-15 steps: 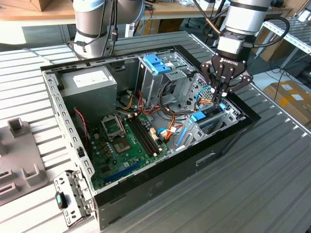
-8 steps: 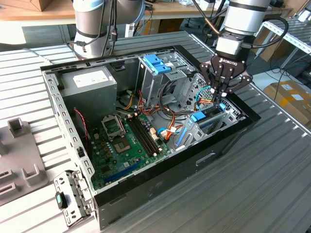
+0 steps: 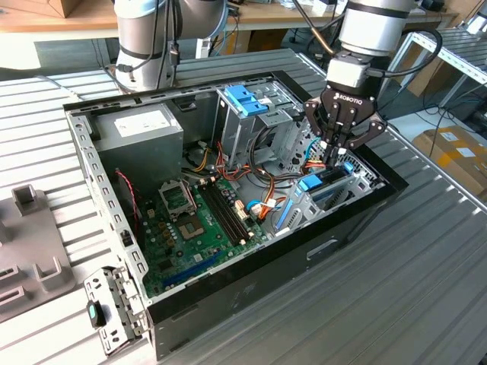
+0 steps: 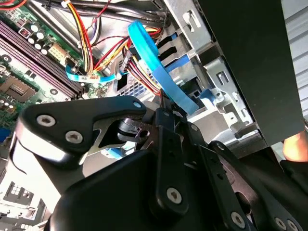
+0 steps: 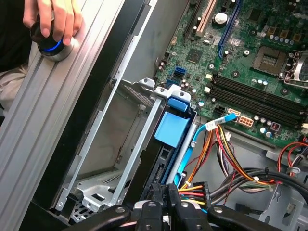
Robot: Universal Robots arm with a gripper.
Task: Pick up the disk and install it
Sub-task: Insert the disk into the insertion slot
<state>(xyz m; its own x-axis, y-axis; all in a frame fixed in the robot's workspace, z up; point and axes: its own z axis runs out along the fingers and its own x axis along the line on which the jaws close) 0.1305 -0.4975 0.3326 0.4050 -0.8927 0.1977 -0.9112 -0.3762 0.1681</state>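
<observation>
Two black fingers (image 5: 155, 208) of the black robot gripper (image 3: 335, 156) make its jaws, and they are squeezed close together with almost no gap. They point down into the open computer, right at the end of the disk (image 3: 326, 185). I cannot tell if the jaws pinch the disk or just touch it.

The flat silver disk with blue plastic rails stands on its edge in a slot at the side of the computer, next to the case wall. In the first wrist view, its blue plastic tab (image 5: 172, 129) sits on top, and a shiny metal frame (image 5: 120, 144) is right beside it.

A bunch of red, yellow and orange wires (image 5: 216, 159) runs close to the disk. In the second wrist view, a flat bright blue cable (image 4: 159, 67) curves over the wires.

Next to the slot lies the big green circuit board (image 3: 190, 228) on the floor of the black metal computer case (image 3: 251, 296). A tall metal cage with a blue plastic top (image 3: 247, 103) stands behind the disk. A grey metal box with a white sticker (image 3: 141, 129) sits in the far corner.

The case rests on a grey ribbed metal desk (image 3: 426, 266). A grey plastic holder (image 3: 30, 236) lies on the desk at the exterior view's left.

In the first wrist view, a person's hand (image 5: 50, 19) rests on a round knob with a blue ring (image 5: 50, 45) beside the case.
</observation>
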